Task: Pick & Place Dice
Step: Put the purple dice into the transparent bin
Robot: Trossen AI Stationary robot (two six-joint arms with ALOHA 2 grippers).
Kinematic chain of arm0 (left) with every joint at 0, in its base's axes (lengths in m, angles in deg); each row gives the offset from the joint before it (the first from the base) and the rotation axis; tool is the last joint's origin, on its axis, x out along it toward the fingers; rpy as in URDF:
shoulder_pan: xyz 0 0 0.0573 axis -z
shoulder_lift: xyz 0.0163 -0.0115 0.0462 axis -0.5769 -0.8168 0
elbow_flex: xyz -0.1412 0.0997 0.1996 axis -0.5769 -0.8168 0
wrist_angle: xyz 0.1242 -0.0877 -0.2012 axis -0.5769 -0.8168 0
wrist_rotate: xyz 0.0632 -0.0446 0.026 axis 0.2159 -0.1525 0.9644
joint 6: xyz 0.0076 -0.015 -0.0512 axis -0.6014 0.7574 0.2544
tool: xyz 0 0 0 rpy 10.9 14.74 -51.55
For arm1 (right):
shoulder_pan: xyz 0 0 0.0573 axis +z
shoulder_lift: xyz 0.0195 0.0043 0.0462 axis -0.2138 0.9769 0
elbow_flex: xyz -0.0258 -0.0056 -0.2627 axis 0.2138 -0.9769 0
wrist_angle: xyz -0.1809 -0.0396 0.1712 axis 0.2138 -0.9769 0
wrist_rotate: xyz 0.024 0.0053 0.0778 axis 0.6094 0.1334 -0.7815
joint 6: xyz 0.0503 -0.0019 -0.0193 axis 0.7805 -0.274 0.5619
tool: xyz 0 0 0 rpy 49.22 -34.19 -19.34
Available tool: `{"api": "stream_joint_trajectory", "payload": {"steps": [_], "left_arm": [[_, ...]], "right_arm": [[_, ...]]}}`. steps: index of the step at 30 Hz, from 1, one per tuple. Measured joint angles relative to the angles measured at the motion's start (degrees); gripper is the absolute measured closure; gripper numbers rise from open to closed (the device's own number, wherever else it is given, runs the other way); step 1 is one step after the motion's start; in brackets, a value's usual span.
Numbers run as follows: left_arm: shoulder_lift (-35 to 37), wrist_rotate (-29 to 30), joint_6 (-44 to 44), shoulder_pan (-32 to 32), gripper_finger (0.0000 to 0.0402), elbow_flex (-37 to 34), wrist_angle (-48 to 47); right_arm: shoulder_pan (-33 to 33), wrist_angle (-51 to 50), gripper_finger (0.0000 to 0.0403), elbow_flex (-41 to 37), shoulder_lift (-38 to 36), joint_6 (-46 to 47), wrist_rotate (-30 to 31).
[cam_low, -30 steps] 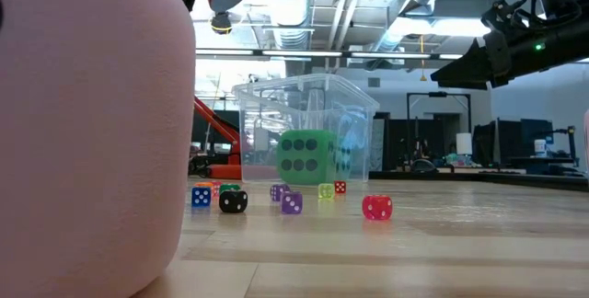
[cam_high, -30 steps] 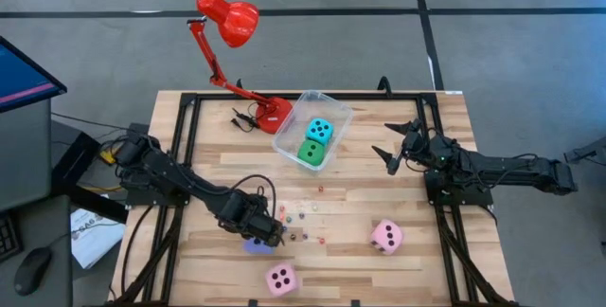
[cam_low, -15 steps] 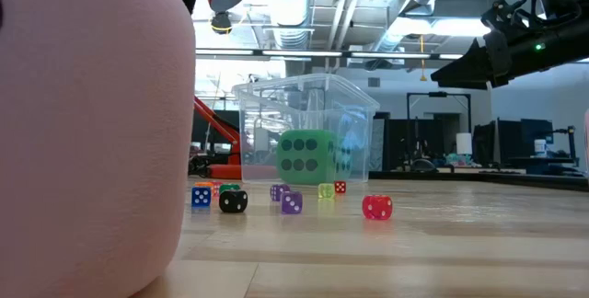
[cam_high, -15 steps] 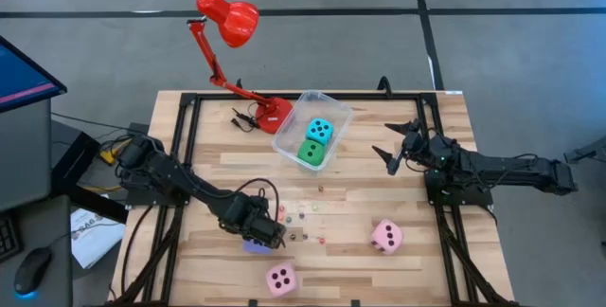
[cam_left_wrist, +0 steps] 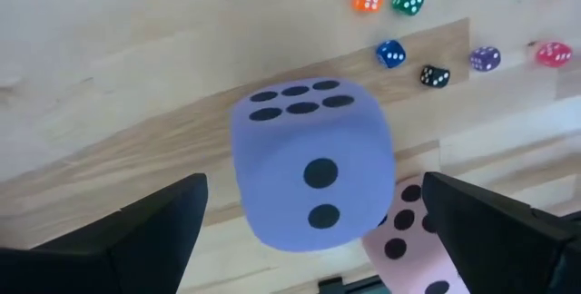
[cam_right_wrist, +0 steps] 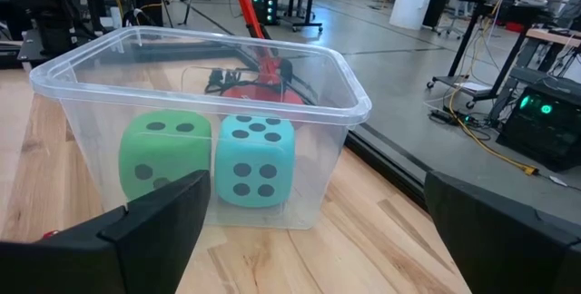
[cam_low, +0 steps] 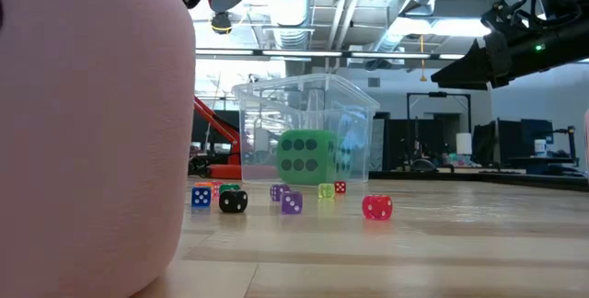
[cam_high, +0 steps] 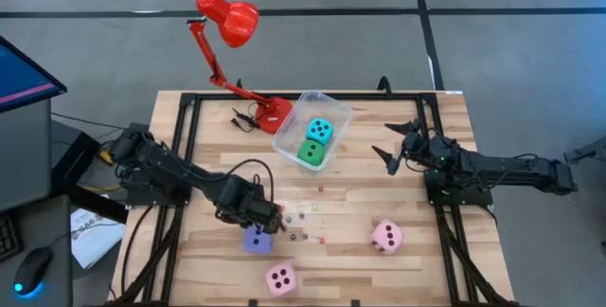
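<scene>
Left gripper [cam_left_wrist: 309, 240] hangs released around the purple die [cam_left_wrist: 313, 162]; next, clench it and carry toward the tub [cam_high: 339, 117] at one o'clock.

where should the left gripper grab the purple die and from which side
Take the purple die across two opposite side faces, coming straight down from above. It sits flat on the table with its two face up and stands free between the left gripper's open fingers. The pink die lies close on one side, so close on the clear faces.
</scene>
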Motion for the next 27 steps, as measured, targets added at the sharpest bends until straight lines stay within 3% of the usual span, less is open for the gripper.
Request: {"api": "stream_joint_trajectory", "payload": {"steps": [14,27], "left_arm": [[-2.2,3.0,2.9,3.1,0.0005,0.0,3.0],[-8.2,2.2,3.0,3.3,0.0005,0.2,7.2]], "right_arm": [[0.0,-0.2,0.0003,0.0,0.0,0.0,0.0],[0.0,-0.2,0.0003,0.0,0.0,0.0,0.0]]}}
